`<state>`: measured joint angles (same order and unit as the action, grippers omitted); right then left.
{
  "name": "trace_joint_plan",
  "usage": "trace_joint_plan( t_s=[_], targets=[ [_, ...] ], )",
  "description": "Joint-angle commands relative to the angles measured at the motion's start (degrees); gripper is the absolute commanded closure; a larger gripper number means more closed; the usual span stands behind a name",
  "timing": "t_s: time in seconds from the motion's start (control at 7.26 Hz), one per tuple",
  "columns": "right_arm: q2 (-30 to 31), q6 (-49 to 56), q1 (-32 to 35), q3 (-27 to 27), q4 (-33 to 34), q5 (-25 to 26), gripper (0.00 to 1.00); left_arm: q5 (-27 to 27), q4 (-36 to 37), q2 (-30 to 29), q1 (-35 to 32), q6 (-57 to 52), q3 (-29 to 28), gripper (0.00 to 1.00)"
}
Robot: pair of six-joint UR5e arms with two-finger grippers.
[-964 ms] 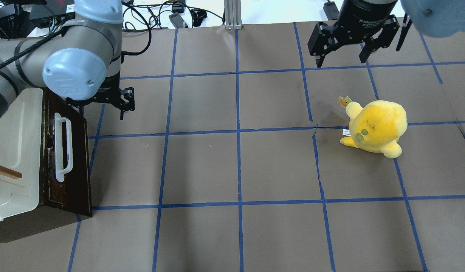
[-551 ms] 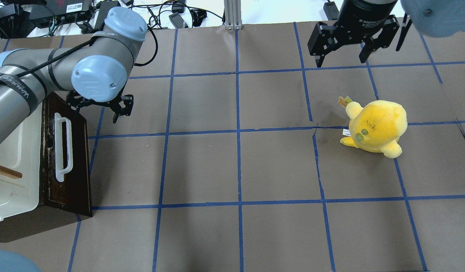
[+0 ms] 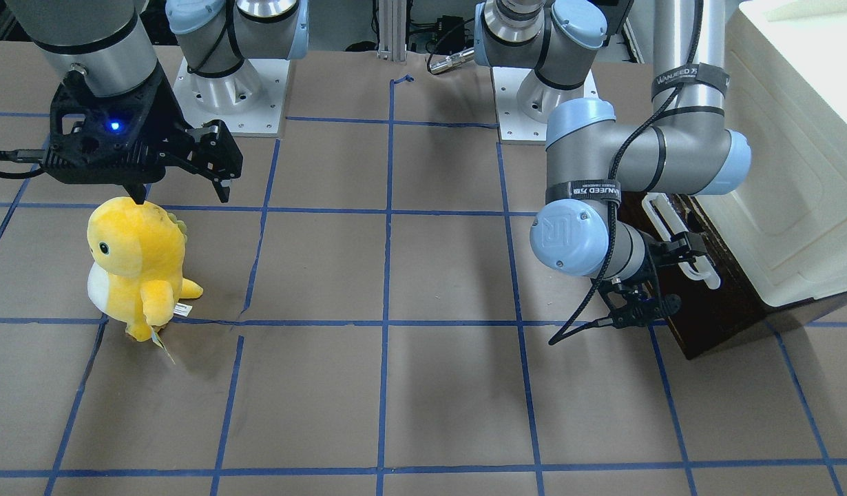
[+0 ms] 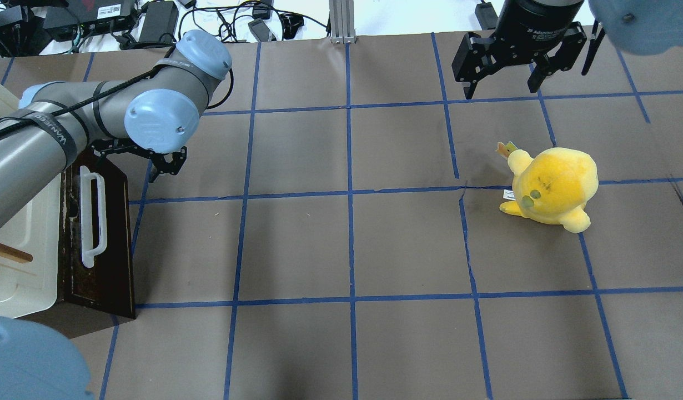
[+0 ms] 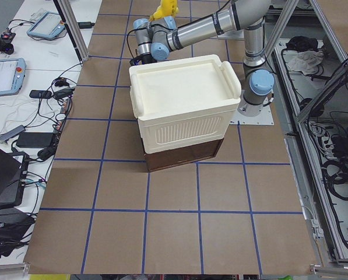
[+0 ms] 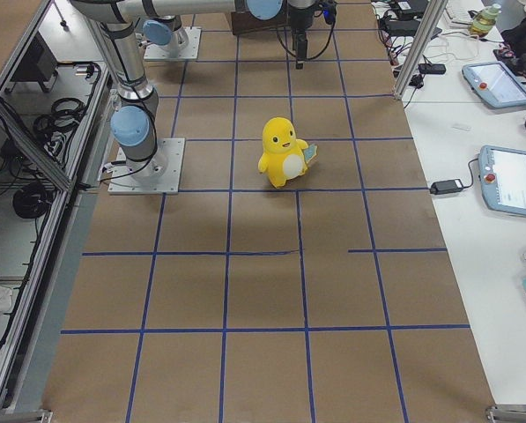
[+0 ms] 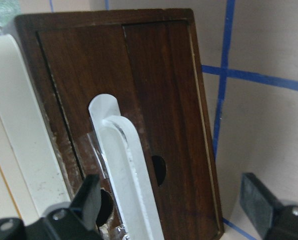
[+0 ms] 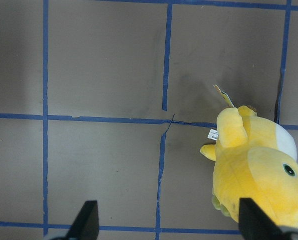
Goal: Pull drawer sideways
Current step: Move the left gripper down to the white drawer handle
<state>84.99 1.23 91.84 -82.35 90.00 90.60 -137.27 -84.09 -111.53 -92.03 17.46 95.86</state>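
So the drawer (image 4: 105, 250) sits at the left edge of the overhead frame, dark brown front facing the middle of the table, tucked under a cream-white box (image 4: 19, 244). It looks fully shut to me. The left gripper (image 7: 173, 202) hovers at the far end of the white bar handle (image 4: 91, 219) with its fingers spread wide and nothing in them. In the wrist view the bar runs close to the left finger (image 7: 86, 200), while the other one hangs out past the drawer's edge. My take is to nudge it over so the bar sits mid-gap, slide down toward the middle of the bar rather than the tip, then clamp and pull straight out toward the right of the overhead frame. An off-centre tug could twist or jam it, or drag the whole unit. The right gripper (image 4: 501, 89) is up in the upper right, fingers spread and empty, near a yellow plush toy (image 4: 552, 189), well out of the way.
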Motion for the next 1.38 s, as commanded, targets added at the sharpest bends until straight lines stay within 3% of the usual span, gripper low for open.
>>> trace_joint_plan(
  t_s=[0.0, 0.41, 0.96, 1.24],
  targets=[
    [0.0, 0.0, 0.0, 0.0, 0.0, 0.02, 0.0, -0.98, -0.54, -0.97, 0.18, 8.4, 0.55, 0.0],
    [0.0, 0.0, 0.0, 0.0, 0.0, 0.02, 0.0, -1.68, -3.17, -0.8, 1.41, 10.84, 2.31, 0.0],
    [0.0, 0.0, 0.0, 0.0, 0.0, 0.02, 0.0, -0.89, -3.36, -0.54, 3.59, 11.36, 3.1, 0.21],
    [0.0, 0.0, 0.0, 0.0, 0.0, -0.07, 0.0, -0.63, -3.27, -0.53, 3.96, 11.45, 3.28, 0.22]
  ],
)
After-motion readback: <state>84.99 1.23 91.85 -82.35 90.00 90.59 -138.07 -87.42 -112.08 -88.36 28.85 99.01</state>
